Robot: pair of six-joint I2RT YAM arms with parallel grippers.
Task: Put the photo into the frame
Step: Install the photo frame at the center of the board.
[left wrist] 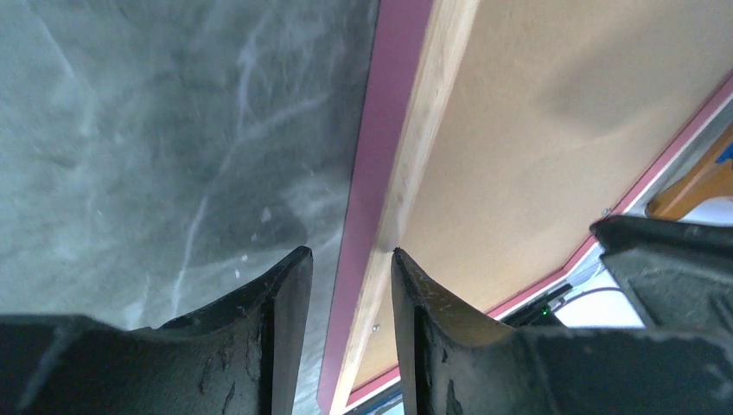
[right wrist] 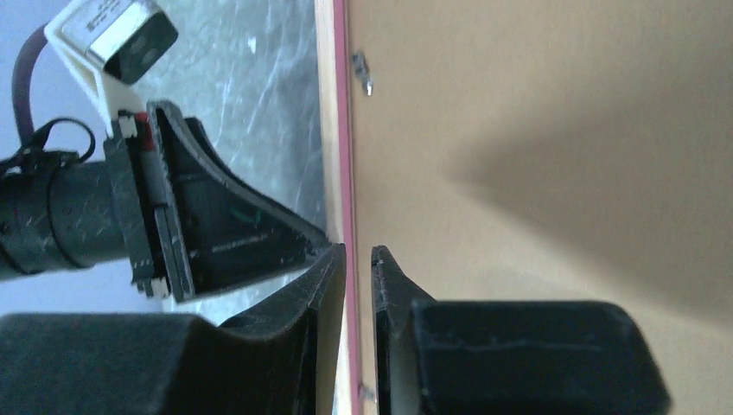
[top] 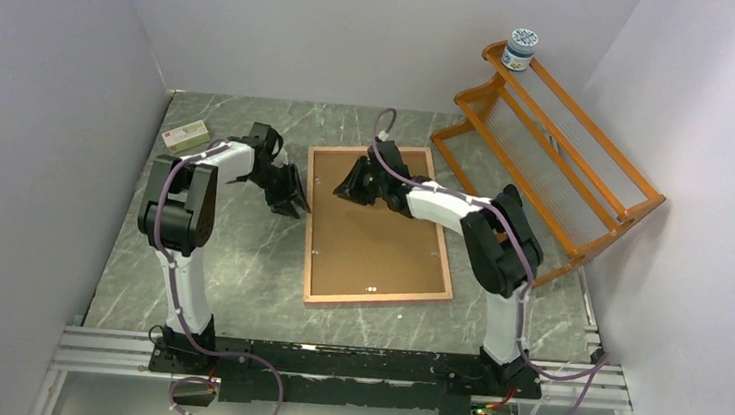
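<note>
The frame (top: pixel 379 298) lies flat, face down, in the middle of the desk (top: pixel 238 266). Its pinkish rim runs around a brown backing board (top: pixel 371 238) that fills it. Its long sides run away from the arm bases, and small metal tabs (right wrist: pixel 363 73) sit along the board's edge.

The left claw (top: pixel 289 199) is low at the frame's left rim, about midway along it. In the left wrist view its fingers (left wrist: pixel 285 294) stand clearly apart, with the rim's pink side and pale wood top showing in the gap beyond the tips; they grip nothing.

The right claw (top: pixel 345 188) reaches over the far left part of the backing board, pointing toward the same rim. Its fingers (right wrist: pixel 333 277) stand only a thin slit apart, and as far as this tight view shows, nothing is caught between them. The two claws are near each other, one on each side of the rim.

An orange wooden rack (top: pixel 549 153) leans at the far right with a small jar (top: pixel 521 50) on its top. A small box (top: pixel 186 134) lies at the far left.
</note>
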